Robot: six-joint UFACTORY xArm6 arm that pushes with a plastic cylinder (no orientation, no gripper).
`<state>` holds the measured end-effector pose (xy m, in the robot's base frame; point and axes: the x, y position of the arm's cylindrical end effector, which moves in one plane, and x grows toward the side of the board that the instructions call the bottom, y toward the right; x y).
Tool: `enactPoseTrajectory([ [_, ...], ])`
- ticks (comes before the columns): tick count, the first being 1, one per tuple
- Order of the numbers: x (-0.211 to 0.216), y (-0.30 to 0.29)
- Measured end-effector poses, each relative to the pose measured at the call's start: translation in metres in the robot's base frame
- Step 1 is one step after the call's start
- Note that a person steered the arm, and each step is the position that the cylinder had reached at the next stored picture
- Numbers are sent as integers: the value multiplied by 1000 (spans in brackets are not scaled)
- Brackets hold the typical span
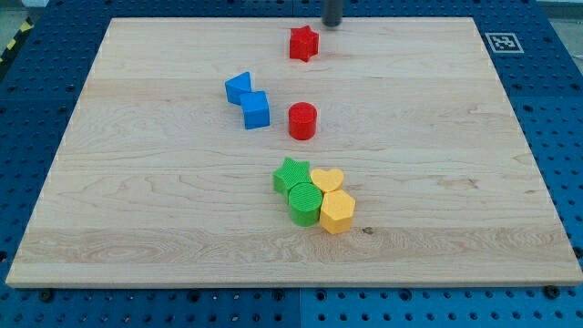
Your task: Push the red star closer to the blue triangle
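The red star (303,43) lies near the view's top, a little right of centre. The blue triangle (239,87) lies below and left of it, touching a blue cube (256,109) at its lower right. My tip (332,23) is at the view's top edge, just above and right of the red star, apart from it by a small gap. Only the rod's lower end shows.
A red cylinder (302,120) stands right of the blue cube. Lower down a green star (291,173), green cylinder (305,203), yellow heart (327,179) and yellow hexagon (337,211) sit clustered together. The wooden board (137,228) lies on a blue perforated table.
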<state>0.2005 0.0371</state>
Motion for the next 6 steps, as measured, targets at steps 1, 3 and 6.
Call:
enactPoseTrajectory([
  [1, 60, -55],
  [3, 91, -74],
  [6, 61, 8],
])
